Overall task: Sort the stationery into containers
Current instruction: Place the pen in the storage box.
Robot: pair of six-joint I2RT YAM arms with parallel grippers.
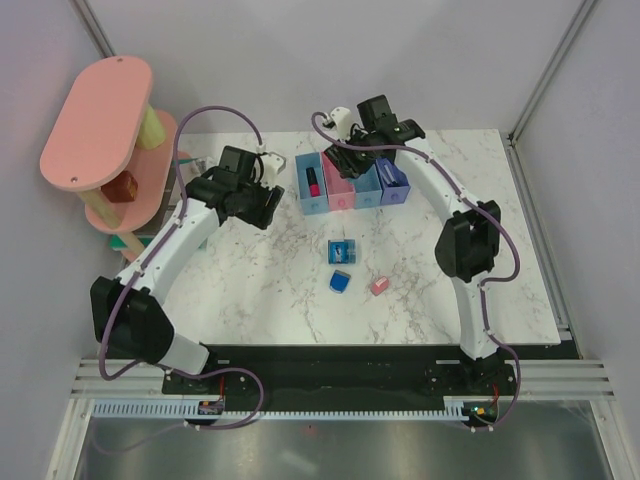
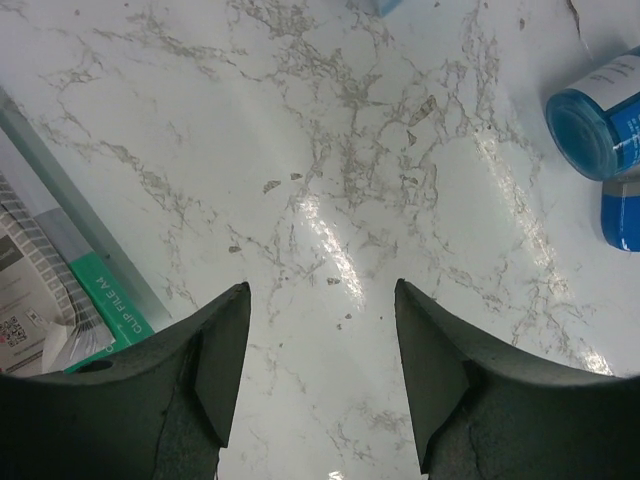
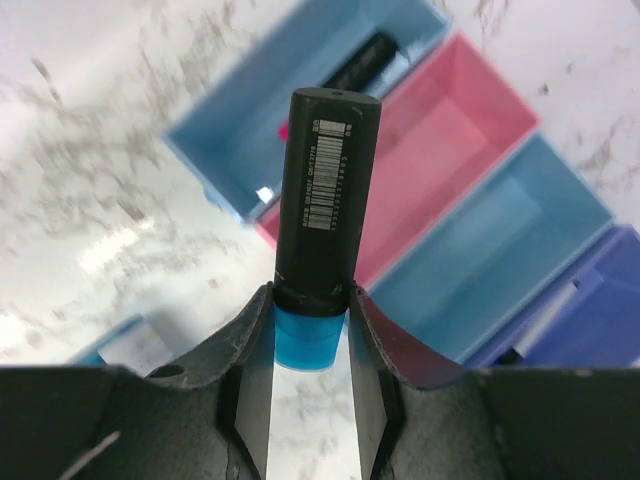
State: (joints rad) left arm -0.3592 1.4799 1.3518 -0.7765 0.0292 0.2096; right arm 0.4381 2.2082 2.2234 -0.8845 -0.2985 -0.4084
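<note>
While left end effector gapes, right end effector pinches blue-capped marker, barrel pointing straight outward.

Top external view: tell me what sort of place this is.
Likely a robot lab test cell: a left arm and right arm bolted at a marble-patterned table, plain white walls on metal posts, and staged props like the four joined bins.
</note>
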